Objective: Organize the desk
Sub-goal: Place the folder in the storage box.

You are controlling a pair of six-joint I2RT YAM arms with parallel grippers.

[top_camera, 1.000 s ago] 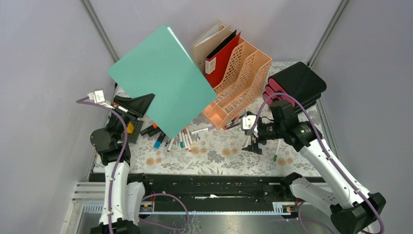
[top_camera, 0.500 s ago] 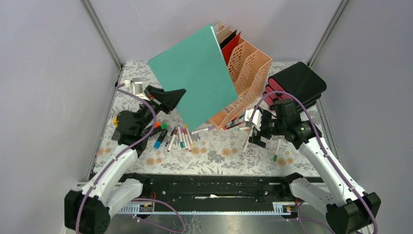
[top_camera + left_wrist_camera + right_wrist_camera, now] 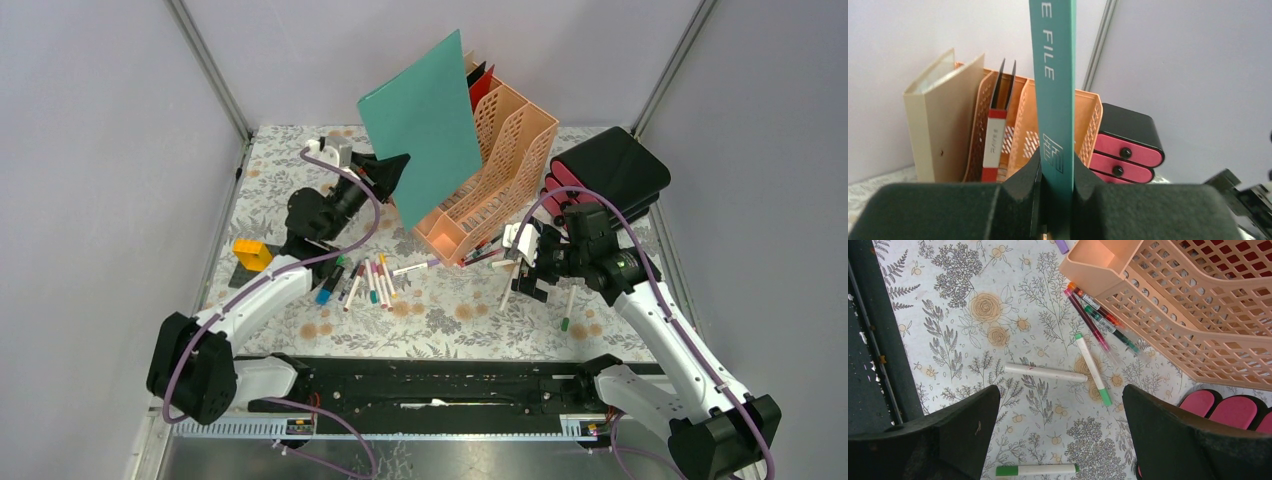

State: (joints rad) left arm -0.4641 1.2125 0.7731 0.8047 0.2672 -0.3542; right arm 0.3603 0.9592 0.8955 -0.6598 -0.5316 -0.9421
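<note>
Holding: left gripper (image 3: 1055, 172) is pinched narrowly on the spine of the teal folder (image 3: 425, 120), which stands upright in the air at the left side of the peach file rack (image 3: 505, 165); contact with the rack cannot be told.
Right gripper (image 3: 1058, 432): jaws spread wide and empty, above loose markers (image 3: 1091, 367) by the rack's near corner.
Desk (image 3: 440, 315): flowered cloth beneath and in front of the rack.

Soft, even light fills all 3 views, without glare. Shadows on the surface (image 3: 440, 310) are faint, gathering under the peach rack (image 3: 500, 170) toward 6 o'clock. At 6 o'clock the left tool (image 3: 1055, 165) is dark and blurred, while the teal folder (image 3: 1053, 100) lettering stays crisp. The right tool (image 3: 1060, 390) is soft black at 5 and 7 o'clock.
</note>
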